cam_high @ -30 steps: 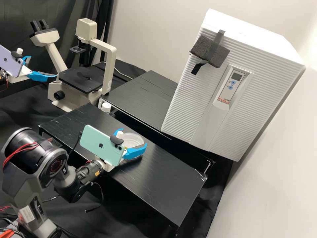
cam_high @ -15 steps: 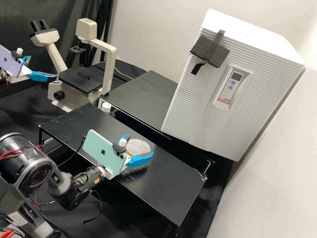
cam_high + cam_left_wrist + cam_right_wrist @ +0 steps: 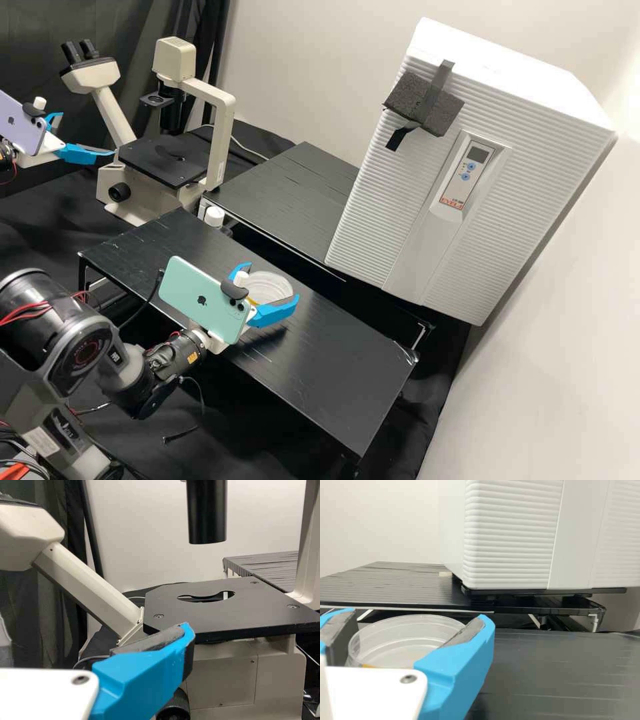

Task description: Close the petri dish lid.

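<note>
Holding clear, round plastic petri dish [image 3: 279, 288] over black rectangular platform [image 3: 320, 347]: my white right gripper [image 3: 273, 282], two bright blue fingers set wide apart, dark pads against opposite sides of dish. From my remote seat, cannot tell if lid is seated or if dish touches platform. My white left gripper [image 3: 87, 135], blue-fingered, stands open, holding nothing, near cream-and-black metal microscope [image 3: 217, 137].
</note>
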